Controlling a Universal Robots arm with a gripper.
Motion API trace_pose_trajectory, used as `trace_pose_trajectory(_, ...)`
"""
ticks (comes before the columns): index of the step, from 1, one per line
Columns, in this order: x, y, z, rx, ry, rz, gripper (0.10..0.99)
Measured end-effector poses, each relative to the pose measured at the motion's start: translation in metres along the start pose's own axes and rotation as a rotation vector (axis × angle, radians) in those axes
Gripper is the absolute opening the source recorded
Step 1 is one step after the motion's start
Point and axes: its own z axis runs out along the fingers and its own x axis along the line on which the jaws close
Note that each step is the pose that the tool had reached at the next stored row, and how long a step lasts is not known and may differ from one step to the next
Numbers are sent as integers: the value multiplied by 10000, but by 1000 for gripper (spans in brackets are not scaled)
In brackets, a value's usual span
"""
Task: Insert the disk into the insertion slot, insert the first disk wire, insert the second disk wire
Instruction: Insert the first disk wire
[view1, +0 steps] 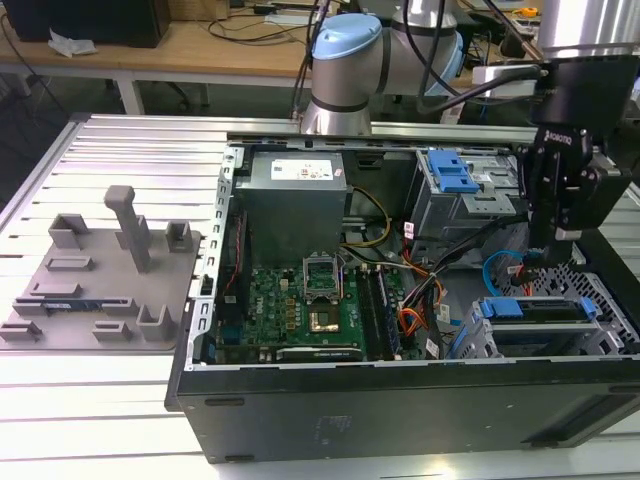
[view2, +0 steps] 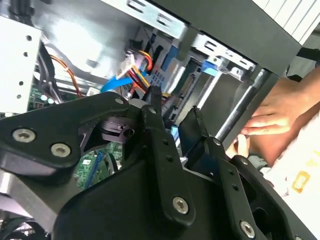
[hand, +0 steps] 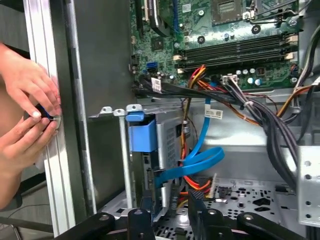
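Gripper (view1: 530, 263) | near disk (view1: 540, 308) (seated in insertion slot (view1: 478, 337)) | cable tag (hand: 213, 113) illegible

Bench (view1: 90, 400): ribbed aluminium slats, pale, bright glare along the near edge. Behind it, wooden desk (view1: 190, 48) on white legs, carrying loose cables (view1: 245, 28) and a black box (view1: 90, 18).

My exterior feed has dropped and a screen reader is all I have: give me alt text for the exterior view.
The arm's gripper hangs in an open computer case, above the blue-framed disk lying in the grey perforated insertion slot at the exterior view's right. The motherboard lies mid-case; a grey fixture tray sits outside on the slotted table.
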Motion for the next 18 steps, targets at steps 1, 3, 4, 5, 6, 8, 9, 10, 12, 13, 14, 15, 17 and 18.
trace_pose_trajectory(1,-10,1,13,2,16,1,412)
trace_pose_trajectory(3,-18,-4,29,15,47,3,412)
trace_pose_trajectory(4,-22,-11,38,42,82,12,412)
trace_pose_trajectory(5,-25,-11,41,119,152,44,412)
trace_pose_trajectory(6,-32,-11,46,139,161,54,412)
trace_pose_trajectory(8,-57,-7,64,119,165,103,412)
trace_pose_trajectory(9,-62,-6,70,107,169,129,412)
trace_pose_trajectory(10,-63,-6,70,99,172,145,412)
trace_pose_trajectory(12,-64,-6,70,98,173,147,412)
trace_pose_trajectory(13,-66,-5,70,97,171,148,412)
trace_pose_trajectory(14,-73,-1,67,96,176,150,412)
trace_pose_trajectory(15,-83,6,61,95,192,155,412)
trace_pose_trajectory(17,-93,9,58,95,208,156,412)
trace_pose_trajectory(18,-93,9,58,96,214,156,412)
